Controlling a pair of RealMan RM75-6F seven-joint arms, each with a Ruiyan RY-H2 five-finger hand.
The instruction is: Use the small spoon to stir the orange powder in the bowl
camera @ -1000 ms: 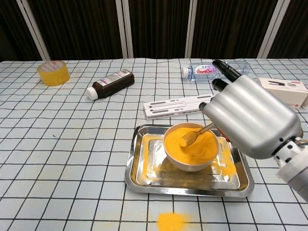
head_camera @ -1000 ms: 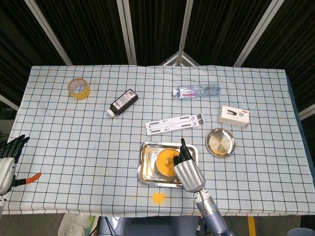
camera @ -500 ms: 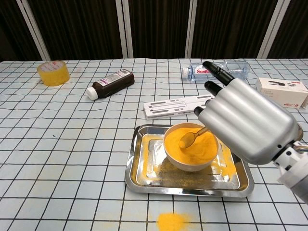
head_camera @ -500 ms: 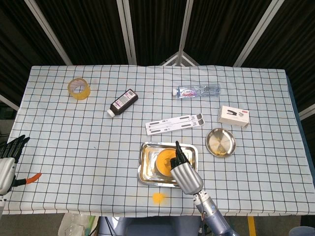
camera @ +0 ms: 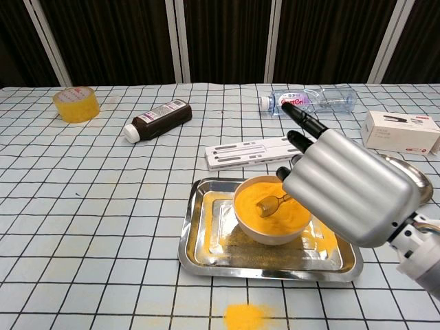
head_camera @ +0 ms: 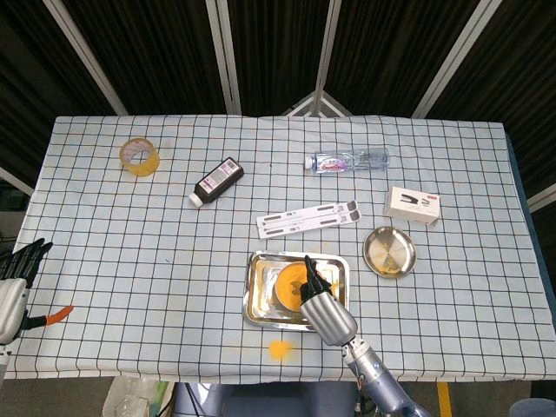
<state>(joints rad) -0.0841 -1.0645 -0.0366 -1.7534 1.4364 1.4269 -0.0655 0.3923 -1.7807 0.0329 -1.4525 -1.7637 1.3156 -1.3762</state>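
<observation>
A white bowl (camera: 249, 229) full of orange powder (camera: 261, 192) stands in a steel tray (camera: 199, 256) near the table's front edge; the head view shows the bowl (head_camera: 285, 283) partly behind my right hand (head_camera: 321, 304). My right hand (camera: 344, 185) holds a small metal spoon (camera: 269, 203) by its handle, the spoon's bowl dipped in the powder. At the far left edge of the head view, off the table, my left hand (head_camera: 16, 276) hangs with fingers apart and nothing in it.
Spilled orange powder (camera: 246, 316) lies in front of the tray. Behind the tray are a white flat strip (camera: 256, 151), a dark bottle (camera: 158, 118), a water bottle (camera: 313, 100) and a tape roll (camera: 75, 103). A white box (camera: 402, 132) and steel dish (head_camera: 389, 252) sit at the right.
My right hand has turned slightly over the bowl, keeping the spoon in the powder. The left hand has not moved.
</observation>
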